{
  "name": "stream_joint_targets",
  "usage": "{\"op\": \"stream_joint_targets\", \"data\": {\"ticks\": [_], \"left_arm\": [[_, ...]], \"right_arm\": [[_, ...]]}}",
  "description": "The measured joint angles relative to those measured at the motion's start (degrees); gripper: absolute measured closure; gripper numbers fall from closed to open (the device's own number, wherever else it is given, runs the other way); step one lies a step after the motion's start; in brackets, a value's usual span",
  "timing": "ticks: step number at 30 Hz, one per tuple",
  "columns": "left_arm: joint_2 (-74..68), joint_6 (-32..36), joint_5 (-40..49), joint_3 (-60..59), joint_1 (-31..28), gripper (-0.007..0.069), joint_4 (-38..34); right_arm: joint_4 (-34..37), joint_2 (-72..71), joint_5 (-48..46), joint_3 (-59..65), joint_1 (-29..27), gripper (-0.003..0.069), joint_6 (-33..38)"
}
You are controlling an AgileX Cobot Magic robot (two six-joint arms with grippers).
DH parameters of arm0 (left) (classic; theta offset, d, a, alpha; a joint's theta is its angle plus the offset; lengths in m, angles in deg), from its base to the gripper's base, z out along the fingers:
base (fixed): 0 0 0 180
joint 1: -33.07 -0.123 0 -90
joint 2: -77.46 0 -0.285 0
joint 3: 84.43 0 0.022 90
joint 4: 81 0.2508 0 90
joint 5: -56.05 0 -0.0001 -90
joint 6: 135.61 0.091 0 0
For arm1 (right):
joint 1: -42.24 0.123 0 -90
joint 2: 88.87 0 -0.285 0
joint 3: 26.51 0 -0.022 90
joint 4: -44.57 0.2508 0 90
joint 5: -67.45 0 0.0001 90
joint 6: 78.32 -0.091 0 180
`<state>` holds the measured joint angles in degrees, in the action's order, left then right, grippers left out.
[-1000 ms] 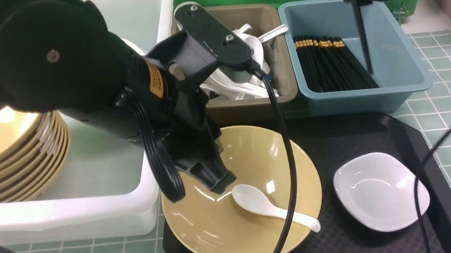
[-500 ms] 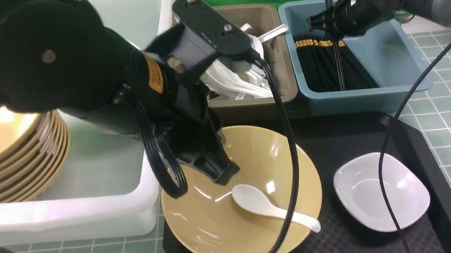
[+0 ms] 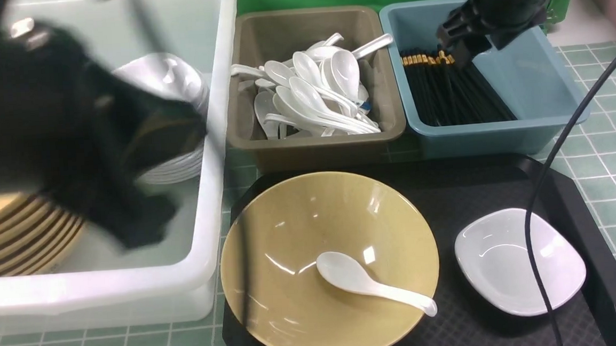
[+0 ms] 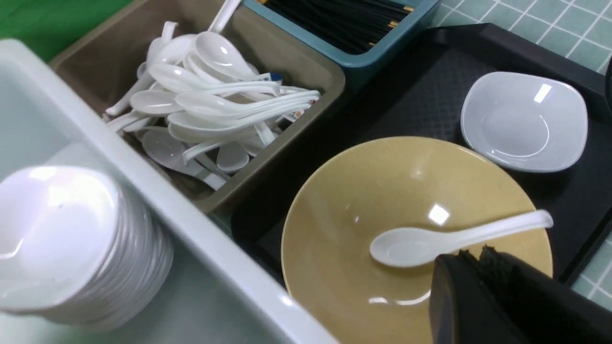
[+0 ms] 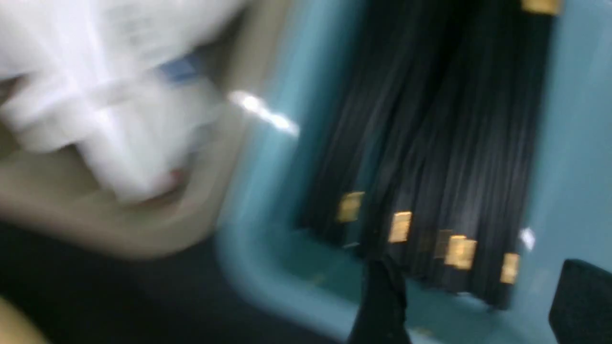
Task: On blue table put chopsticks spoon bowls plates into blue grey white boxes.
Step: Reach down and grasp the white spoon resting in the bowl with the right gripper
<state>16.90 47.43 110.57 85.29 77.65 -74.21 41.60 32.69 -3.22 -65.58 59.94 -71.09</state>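
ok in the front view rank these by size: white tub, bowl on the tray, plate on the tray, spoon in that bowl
1. white tub, cut off by the frame, still clearly biggest
2. bowl
3. plate
4. spoon

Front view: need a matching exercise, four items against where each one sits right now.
Items
1. loose spoon
2. chopsticks
3. small white dish
4. stacked yellow bowls

Places
A. in the blue-grey box
B. in the white tub
C. inside the single yellow bowl on the tray
D. directly on the black tray

Pairs: 1-C, 2-A, 3-D, 4-B
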Motion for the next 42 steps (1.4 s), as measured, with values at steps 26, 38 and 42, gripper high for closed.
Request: {"op": "stream_joint_targets", "data": {"ticks": [26, 38, 42], "left_arm": [[13.87, -4.55, -3.5, -19.07, 0.0, 0.0623, 0.0], [13.87, -4.31, -3.5, -19.16, 0.0, 0.0623, 0.0], [13.87, -4.18, -3.5, -19.16, 0.0, 0.0623, 0.0]], "right_arm": [[4.65, -10.02, -0.06, 28.49, 30.42, 0.0166, 1.95], [-0.67, -3.52, 0.62, 28.49, 30.42, 0.0167, 0.46], [-0.78, -1.43, 0.74, 28.6, 30.42, 0.0203, 0.41]]}}
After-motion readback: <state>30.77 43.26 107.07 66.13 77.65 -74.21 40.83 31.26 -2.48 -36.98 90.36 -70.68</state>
